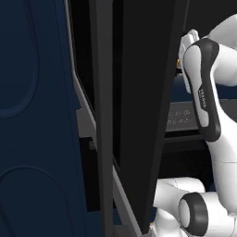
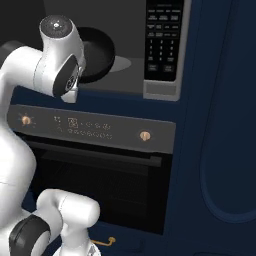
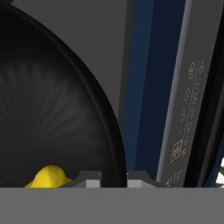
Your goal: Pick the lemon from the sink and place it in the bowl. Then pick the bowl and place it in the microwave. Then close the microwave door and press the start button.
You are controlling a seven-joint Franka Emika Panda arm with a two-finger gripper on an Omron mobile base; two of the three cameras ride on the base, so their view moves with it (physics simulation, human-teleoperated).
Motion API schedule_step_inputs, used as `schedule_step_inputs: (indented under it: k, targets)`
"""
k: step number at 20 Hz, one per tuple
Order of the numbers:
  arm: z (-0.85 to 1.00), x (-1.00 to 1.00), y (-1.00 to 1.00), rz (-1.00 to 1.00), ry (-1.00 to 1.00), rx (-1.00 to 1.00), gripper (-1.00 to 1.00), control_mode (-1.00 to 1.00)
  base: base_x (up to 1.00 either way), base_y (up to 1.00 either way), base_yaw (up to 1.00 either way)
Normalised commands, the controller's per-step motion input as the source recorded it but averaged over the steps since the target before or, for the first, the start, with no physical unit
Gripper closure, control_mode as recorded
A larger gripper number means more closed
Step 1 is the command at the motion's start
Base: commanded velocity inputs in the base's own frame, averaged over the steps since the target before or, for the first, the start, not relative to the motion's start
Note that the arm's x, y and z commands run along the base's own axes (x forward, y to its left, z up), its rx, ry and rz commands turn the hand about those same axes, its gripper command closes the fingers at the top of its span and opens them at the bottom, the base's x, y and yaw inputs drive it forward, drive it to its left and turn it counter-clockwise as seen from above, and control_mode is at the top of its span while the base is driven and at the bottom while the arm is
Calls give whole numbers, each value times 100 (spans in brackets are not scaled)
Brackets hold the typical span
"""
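The glossy black bowl [image 2: 97,50] is in front of the microwave's [image 2: 135,75] dark cavity and looks tilted toward the base. My gripper [image 3: 114,178] is shut on the bowl's rim [image 3: 114,144], one fingertip inside and one outside. The yellow lemon [image 3: 48,177] lies in the bowl beside the inner fingertip [image 3: 89,179]. In the right base view the arm's wrist joint hides the hand. The microwave door [image 1: 134,92] stands wide open, seen edge-on in the left base view. The button panel [image 2: 162,40] is at the cavity's right. The sink is out of view.
Below the microwave is a black oven [image 2: 100,175] with knobs [image 2: 144,135] and a control strip [image 3: 186,127]. Dark blue cabinet fronts stand left [image 1: 32,115] and right [image 2: 220,125]. The open door crowds the arm's left side.
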Motion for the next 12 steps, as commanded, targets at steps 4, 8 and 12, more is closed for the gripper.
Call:
schedule_step_inputs:
  k: [4,8,12]
  targets:
    - [1,68,0,1,5,0,100,-100,0,0,0]
    - [0,48,3,8,3,0,100,-100,0,0,0]
    - [0,55,16,15,0,0,100,-100,0,0,0]
